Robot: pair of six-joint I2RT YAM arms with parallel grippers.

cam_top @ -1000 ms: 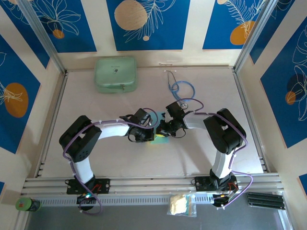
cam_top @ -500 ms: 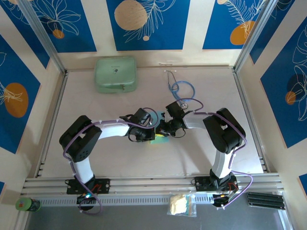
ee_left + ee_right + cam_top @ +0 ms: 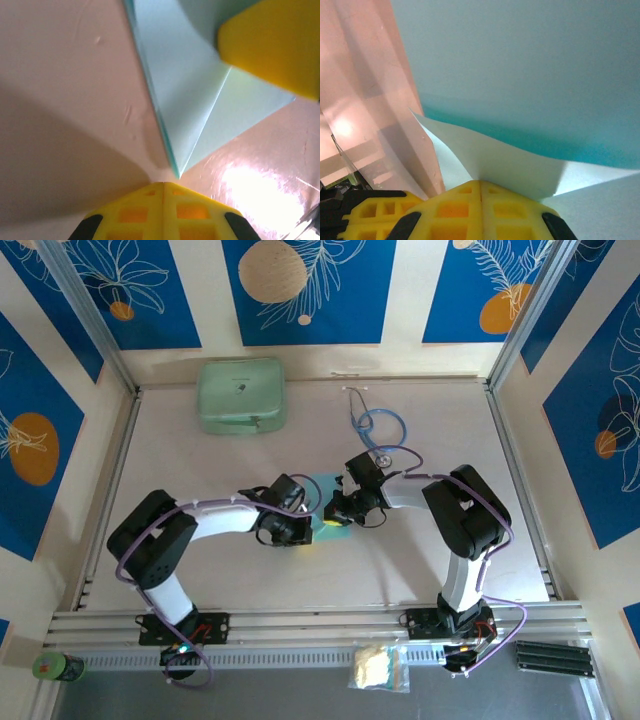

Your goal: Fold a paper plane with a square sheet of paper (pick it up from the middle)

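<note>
The light-blue sheet of paper (image 3: pixel 325 488) lies folded at the table's middle between both wrists. In the left wrist view the paper (image 3: pixel 185 90) shows a crease and a sharp tip pointing at my left gripper (image 3: pixel 163 185). That gripper is shut and empty, just short of the tip on bare table. Seen from above, the left gripper (image 3: pixel 312 532) sits at the paper's near-left side. My right gripper (image 3: pixel 480 181) is shut, its tips pressed against a raised pale flap of the paper (image 3: pixel 530 65). One of its yellow fingers (image 3: pixel 275 45) rests on the sheet. From above, the right gripper (image 3: pixel 335 510) is on the paper's right.
A mint-green case (image 3: pixel 240 395) stands at the back left. A blue-tubed stethoscope (image 3: pixel 378 425) lies at the back, right of centre. The pink table (image 3: pixel 200 460) is walled by rails on both sides. A green can (image 3: pixel 58 667) and a small bag (image 3: pixel 378 667) sit beyond the near edge.
My left arm has drawn back to the left and toward the near edge, uncovering more of the blue paper. The right arm has hardly moved.
</note>
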